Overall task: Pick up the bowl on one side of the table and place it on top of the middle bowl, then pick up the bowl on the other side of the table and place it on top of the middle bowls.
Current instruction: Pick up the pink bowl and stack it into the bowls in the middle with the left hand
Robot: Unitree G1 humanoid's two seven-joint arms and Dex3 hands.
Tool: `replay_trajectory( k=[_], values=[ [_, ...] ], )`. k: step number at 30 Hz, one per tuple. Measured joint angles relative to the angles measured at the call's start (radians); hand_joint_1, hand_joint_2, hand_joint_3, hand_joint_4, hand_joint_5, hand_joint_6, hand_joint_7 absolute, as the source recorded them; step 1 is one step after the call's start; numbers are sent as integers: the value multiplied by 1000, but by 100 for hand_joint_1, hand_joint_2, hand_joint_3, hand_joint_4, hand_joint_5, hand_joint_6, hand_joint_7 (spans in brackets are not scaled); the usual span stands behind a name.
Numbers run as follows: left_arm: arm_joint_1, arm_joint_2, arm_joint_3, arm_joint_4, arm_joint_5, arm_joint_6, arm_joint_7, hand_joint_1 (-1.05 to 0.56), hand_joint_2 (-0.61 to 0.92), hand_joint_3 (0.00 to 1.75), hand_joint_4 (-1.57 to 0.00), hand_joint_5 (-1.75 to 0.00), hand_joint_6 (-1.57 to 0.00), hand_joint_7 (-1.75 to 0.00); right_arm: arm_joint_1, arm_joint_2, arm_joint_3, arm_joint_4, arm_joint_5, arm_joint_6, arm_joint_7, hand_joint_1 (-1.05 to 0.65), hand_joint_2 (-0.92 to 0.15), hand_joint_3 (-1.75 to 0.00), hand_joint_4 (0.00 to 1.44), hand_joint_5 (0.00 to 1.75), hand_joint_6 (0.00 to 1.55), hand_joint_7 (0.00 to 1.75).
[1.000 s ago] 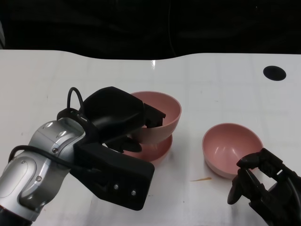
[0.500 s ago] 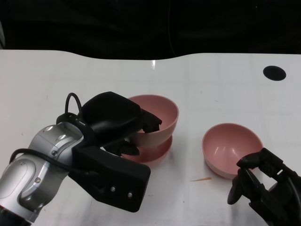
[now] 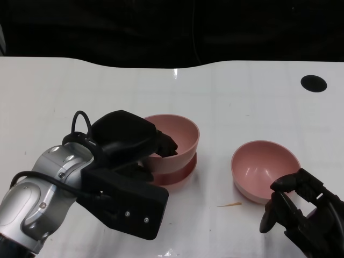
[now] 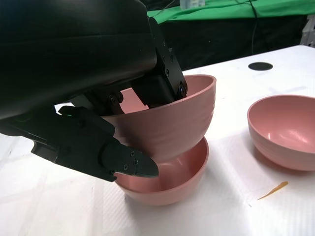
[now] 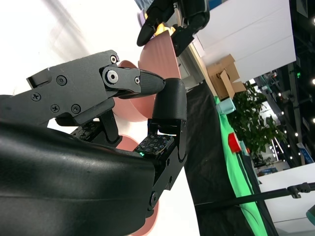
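Note:
My left hand (image 3: 134,142) is opening to let go of a pink bowl (image 3: 180,137) at its near rim, fingers inside and thumb outside. That bowl sits tilted inside the middle pink bowl (image 3: 180,171); the left wrist view shows the upper bowl (image 4: 167,123) resting in the lower bowl (image 4: 172,179) with a gap on the far side. A third pink bowl (image 3: 264,169) stands upright on the white table (image 3: 258,97) at the right. My right hand (image 3: 301,215) hovers just in front of it, fingers curled and holding nothing. The right wrist view shows those fingers (image 5: 123,83) bent inward.
A black round hole (image 3: 313,83) marks the table's far right. A small orange sliver (image 3: 229,205) lies on the table between the stacked bowls and the right bowl. The table's dark far edge runs across the back.
My left hand has lowered the held bowl down and slightly toward me, into the middle bowl. The right hand and right bowl have not moved.

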Motion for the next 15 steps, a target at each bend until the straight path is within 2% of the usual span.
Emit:
replay_trajectory(
  k=[8,15],
  values=[
    [0,-2,-10,27,0,-6,8,-22,92,26,-111,-21,-103,-3,0,0,0,-1,4,0,0,-15,-84,-50,84,162,82,126],
    [5,-10,-24,43,5,-4,12,-25,92,32,-114,-18,-103,-2,0,0,0,-1,5,0,0,-14,-83,-51,83,163,80,128]
  ],
)
